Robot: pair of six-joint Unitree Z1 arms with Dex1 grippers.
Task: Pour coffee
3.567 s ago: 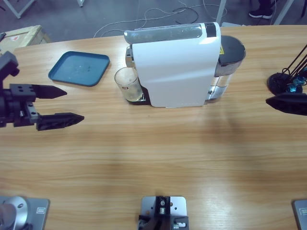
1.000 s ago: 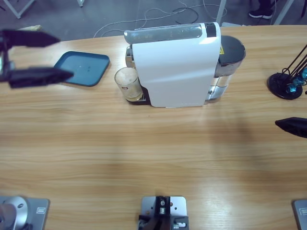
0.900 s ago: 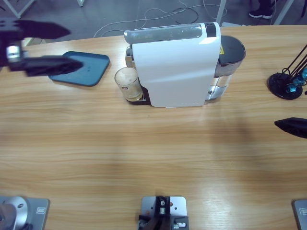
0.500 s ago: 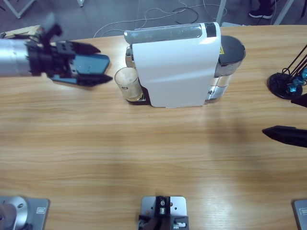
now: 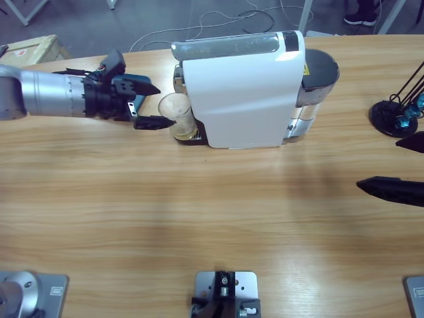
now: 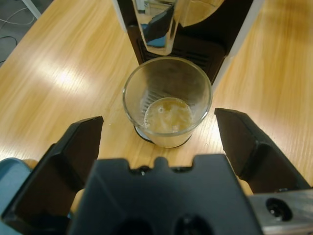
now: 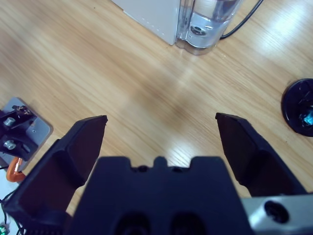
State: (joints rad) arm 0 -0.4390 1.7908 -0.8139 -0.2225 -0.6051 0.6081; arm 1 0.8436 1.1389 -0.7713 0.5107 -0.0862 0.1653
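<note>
A small clear tumbler (image 5: 176, 116) stands under the spout of the white coffee machine (image 5: 245, 93). A little pale yellowish-brown coffee (image 6: 168, 114) lies in its bottom. My left gripper (image 5: 165, 106) reaches in from the left and is open, with its jaw tips on either side of the tumbler's (image 6: 167, 100) near side and not touching it. The left gripper (image 6: 159, 117) looks straight at the glass and the machine's chrome spout (image 6: 156, 24). My right gripper (image 5: 377, 163) hangs open at the right edge, over bare table, with nothing between its fingers (image 7: 161, 119).
A blue tray (image 5: 137, 80) lies left of the machine, mostly hidden under the left arm. The machine's clear water tank (image 5: 318, 79) is on its right side. A wire rack with a black round base (image 5: 391, 116) stands at the far right.
The left arm swung in from the far left, over the tray, until its open jaws reached the tumbler. The right gripper shifted a little toward the near side.
</note>
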